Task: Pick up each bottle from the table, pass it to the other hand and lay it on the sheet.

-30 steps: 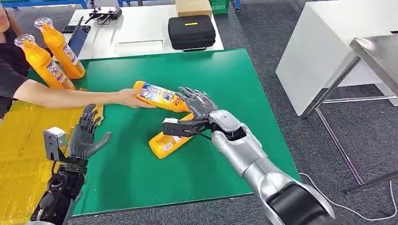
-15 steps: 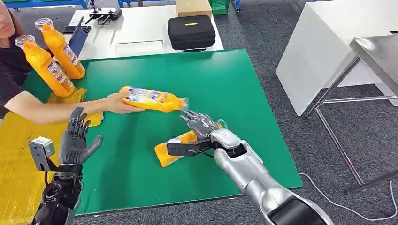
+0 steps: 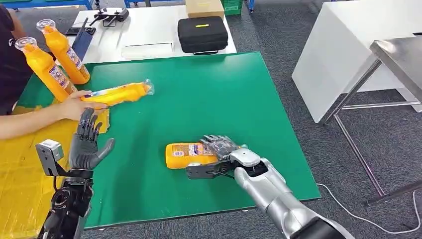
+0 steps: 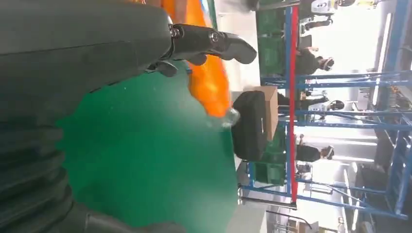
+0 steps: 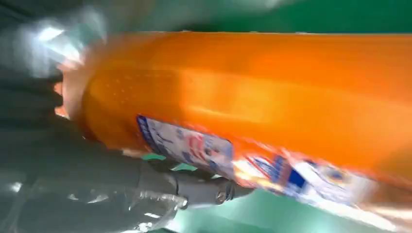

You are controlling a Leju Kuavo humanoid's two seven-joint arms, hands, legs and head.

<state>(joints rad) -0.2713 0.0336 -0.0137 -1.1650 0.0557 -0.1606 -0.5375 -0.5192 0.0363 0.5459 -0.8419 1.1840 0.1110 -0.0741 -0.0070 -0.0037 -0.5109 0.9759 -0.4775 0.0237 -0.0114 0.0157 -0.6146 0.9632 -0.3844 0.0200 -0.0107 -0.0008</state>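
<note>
Orange bottles bear white-and-blue labels with clear caps. The tabletop is plain green; the sheet at its left edge is yellow. A black case carries a yellow stripe.

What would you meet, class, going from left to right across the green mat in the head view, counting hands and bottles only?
Person's hand → robot's left hand → bottle the person holds → bottle lying on the mat → robot's right hand, resting on that bottle.
</note>
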